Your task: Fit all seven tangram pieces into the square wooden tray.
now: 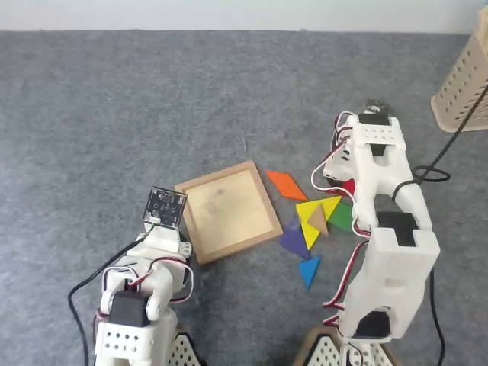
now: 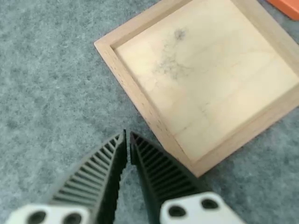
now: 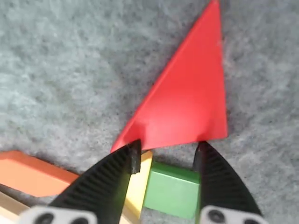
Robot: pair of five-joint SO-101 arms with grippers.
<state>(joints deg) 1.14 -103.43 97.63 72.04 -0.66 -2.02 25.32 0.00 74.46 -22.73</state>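
The square wooden tray [image 1: 229, 210] lay near the middle of the counter [image 1: 114, 107], turned at an angle on the grey, felt-like covering. Its raised rim framed a pale, smooth floor marked by a faint grey smudge. The flat pieces lay on the felt to its right. An orange parallelogram [image 1: 286, 184] sat just off the tray's far right corner. Nearer us, a yellow triangle [image 1: 307, 209], a small tan piece [image 1: 318, 220] and a green piece [image 1: 341, 216] bunched together. A purple triangle [image 1: 293, 239] touched the yellow one, and a blue triangle [image 1: 309, 270] lay a little apart, nearest of all. The red triangle [image 3: 187, 102] lay at the bunch's far side, beside the green piece. The right tool [image 3: 168, 151] hung over that triangle's edge, its 2 ribbed black fingers spread apart, gripping nothing. The left tool [image 2: 127, 140] was over the felt beside the tray's left rim, its fingers drawn almost together on nothing. A beige slotted basket [image 1: 463, 84] stood at the far right.
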